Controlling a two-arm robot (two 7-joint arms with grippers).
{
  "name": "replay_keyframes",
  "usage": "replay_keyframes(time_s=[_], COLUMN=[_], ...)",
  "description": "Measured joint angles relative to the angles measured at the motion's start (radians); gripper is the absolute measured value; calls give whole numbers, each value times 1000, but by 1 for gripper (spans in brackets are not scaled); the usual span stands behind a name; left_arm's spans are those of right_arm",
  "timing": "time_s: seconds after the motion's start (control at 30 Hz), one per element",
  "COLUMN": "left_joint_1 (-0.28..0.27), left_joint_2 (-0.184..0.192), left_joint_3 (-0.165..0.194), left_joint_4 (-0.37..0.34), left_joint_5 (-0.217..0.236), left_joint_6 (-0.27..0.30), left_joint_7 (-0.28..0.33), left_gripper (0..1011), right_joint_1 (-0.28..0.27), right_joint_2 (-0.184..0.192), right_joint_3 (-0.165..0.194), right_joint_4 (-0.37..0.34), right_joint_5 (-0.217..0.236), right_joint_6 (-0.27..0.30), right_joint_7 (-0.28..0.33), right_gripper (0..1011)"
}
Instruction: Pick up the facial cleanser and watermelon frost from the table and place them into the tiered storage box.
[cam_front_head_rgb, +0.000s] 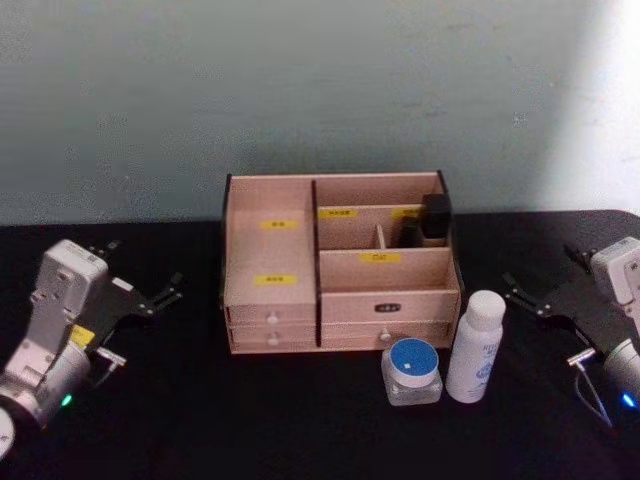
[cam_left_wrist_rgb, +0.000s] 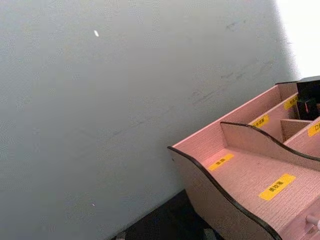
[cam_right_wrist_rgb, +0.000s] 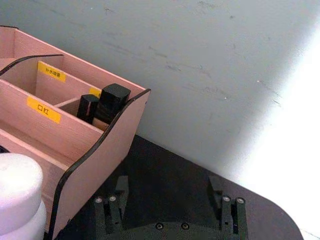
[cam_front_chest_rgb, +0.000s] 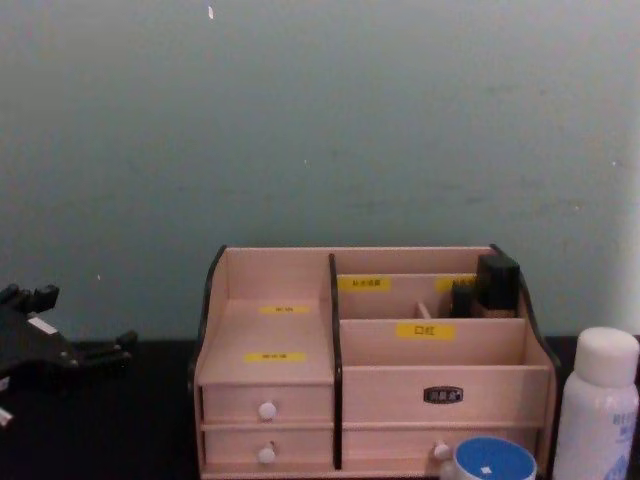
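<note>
The tiered storage box (cam_front_head_rgb: 272, 250) stands at the middle of the black table, against the wall. Just in front of its right end stands the facial cleanser (cam_front_head_rgb: 476, 345), an upright white bottle; its cap (cam_right_wrist_rgb: 17, 185) shows in the right wrist view. The watermelon frost (cam_front_head_rgb: 411, 370), a squat jar with a blue lid, sits to the left of the bottle, close beside it. My right gripper (cam_front_head_rgb: 540, 268) is open to the right of the bottle, apart from it. Over on the table's left, my left gripper (cam_front_head_rgb: 143, 265) is open, well clear of the box.
Black items (cam_front_head_rgb: 435, 218) stand in the box's back right compartment. The grey wall rises directly behind the box. Bare black table (cam_front_head_rgb: 200, 420) lies in front of the box and on both sides.
</note>
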Motion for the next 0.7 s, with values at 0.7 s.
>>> replay_keyframes(time_s=[0.7], left_joint_1=[0], left_joint_2=[0], left_joint_3=[0], left_joint_4=[0], left_joint_5=[0], left_joint_6=[0], left_joint_7=[0], left_gripper=[1002], right_joint_1=[-115], right_joint_2=[24], right_joint_3=[91], right_joint_4=[-99], right_joint_5=[78], right_joint_6=[36], right_joint_7=[62], right_gripper=[1003])
